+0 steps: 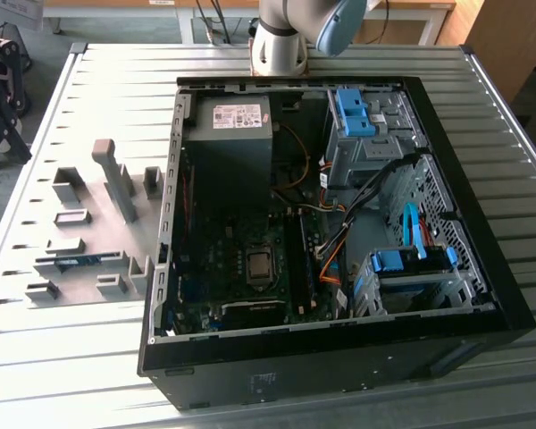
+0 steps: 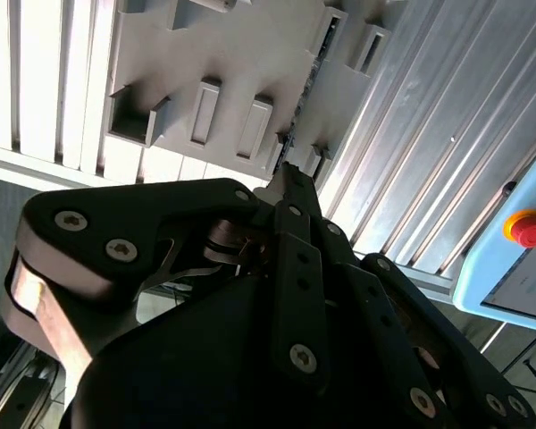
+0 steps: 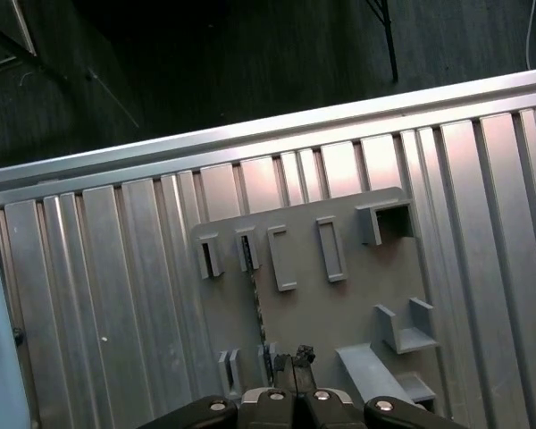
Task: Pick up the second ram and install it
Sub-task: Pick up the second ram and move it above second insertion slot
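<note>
The second ram (image 1: 79,261) is a thin blue-green strip standing on edge in a slot of the grey fixture plate (image 1: 89,232), at the exterior view's left. Both wrist views show it edge-on as a thin dark line (image 3: 255,299) (image 2: 302,94) running between small grey holder blocks. My gripper (image 3: 296,359) hangs well above the plate, its tips in line with one end of the strip. The black fingers (image 2: 290,192) meet at a point (image 2: 286,174) with nothing between them. The gripper is shut and touches nothing.
An open black computer case (image 1: 509,304) fills the middle of the ribbed metal table (image 1: 116,80), with the motherboard (image 1: 241,268) and its memory slots (image 1: 301,259) exposed. Blue drive cages (image 1: 402,264) stand inside. The arm's base (image 1: 281,40) is behind the case. A red button (image 2: 527,228) sits beside the table.
</note>
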Action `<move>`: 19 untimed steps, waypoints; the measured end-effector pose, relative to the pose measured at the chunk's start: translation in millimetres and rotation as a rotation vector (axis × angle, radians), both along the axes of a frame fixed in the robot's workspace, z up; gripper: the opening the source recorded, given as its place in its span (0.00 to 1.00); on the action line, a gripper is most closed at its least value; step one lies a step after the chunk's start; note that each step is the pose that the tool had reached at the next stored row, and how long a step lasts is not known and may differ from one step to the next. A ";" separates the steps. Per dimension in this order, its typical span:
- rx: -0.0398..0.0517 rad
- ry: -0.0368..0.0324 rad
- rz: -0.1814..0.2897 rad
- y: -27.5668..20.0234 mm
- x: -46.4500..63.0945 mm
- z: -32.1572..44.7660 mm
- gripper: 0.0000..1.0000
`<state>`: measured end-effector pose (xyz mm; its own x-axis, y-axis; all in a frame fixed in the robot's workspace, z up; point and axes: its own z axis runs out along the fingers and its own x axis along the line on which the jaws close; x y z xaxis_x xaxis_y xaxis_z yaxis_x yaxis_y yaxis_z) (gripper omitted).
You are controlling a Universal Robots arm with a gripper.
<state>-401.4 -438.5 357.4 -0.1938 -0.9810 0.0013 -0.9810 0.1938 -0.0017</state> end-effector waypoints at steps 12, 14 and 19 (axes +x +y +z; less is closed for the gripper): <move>-0.0001 0.0001 0.000 0.0 -0.1 -0.1 0.36; 0.0000 0.0000 0.002 -0.1 -0.1 -0.6 0.36; 0.0012 0.0000 0.037 -1.8 -1.3 -5.9 0.36</move>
<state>-402.6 -440.2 351.5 -0.1575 -0.9875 0.0001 -0.9875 0.1575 -0.0014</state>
